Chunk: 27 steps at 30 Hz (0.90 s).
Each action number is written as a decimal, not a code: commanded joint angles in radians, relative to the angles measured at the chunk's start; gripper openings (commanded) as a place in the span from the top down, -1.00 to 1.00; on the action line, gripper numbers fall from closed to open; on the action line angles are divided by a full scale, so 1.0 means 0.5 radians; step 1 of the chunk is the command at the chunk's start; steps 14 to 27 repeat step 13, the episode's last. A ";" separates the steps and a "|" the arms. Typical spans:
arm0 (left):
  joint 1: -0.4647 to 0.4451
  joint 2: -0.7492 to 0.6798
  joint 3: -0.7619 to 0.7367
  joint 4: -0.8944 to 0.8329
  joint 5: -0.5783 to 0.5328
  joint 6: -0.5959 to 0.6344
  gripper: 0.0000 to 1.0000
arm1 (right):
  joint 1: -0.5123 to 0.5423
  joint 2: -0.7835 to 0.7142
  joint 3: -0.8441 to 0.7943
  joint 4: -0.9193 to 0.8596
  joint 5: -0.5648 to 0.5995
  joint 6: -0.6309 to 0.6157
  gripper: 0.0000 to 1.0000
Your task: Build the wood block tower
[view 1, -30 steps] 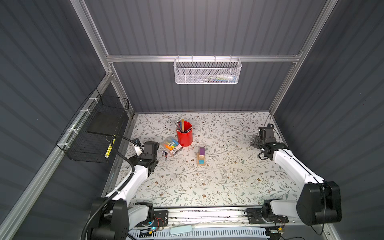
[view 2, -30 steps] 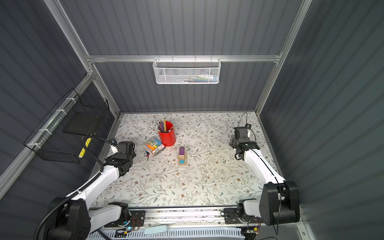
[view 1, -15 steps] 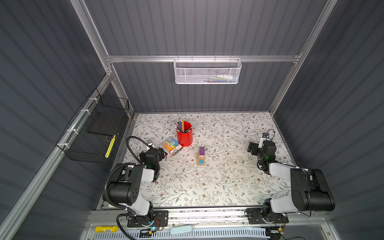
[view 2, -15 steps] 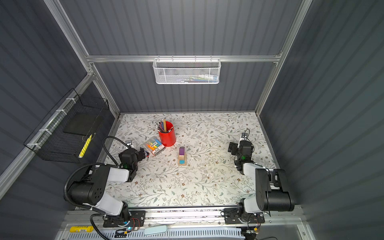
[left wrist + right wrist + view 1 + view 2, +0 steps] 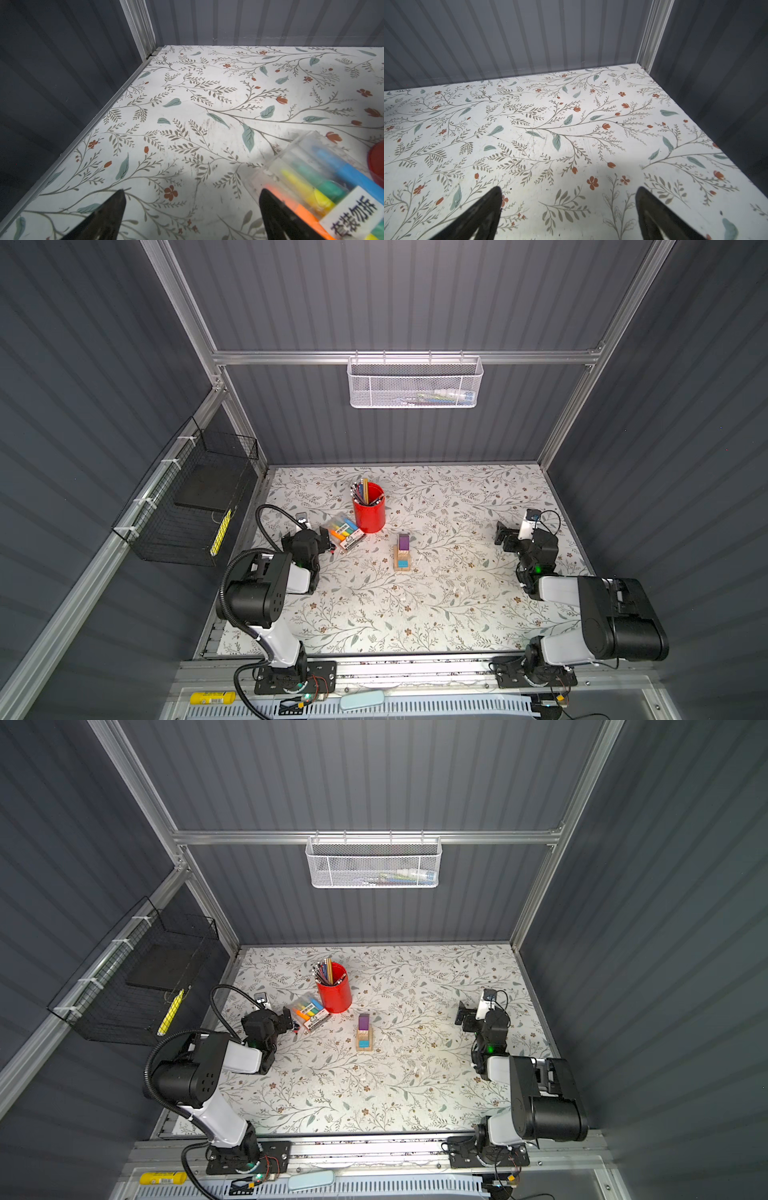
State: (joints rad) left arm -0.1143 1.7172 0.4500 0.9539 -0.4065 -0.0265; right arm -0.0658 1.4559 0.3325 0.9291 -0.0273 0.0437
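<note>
On the floral tabletop (image 5: 374,614), within grey ribbed walls (image 5: 395,302), left hand (image 5: 192,192) and right hand (image 5: 569,188) gape empty.

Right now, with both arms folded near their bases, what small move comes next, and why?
Probably none toward the tower: it stands upright with the purple piece on top, and I see no loose blocks on the table. Both the left gripper and right gripper are open and empty; I'd just park them.
</note>
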 commanded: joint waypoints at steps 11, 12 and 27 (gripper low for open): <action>0.010 0.003 0.027 -0.052 0.008 -0.002 -0.99 | 0.000 0.002 -0.007 0.069 -0.016 -0.001 -0.98; 0.011 0.002 0.022 -0.048 0.009 -0.001 -0.99 | 0.000 0.003 -0.008 0.071 -0.016 -0.001 -0.98; 0.011 -0.001 0.007 -0.017 0.003 0.001 -0.99 | 0.000 0.003 -0.006 0.070 -0.016 -0.002 -0.98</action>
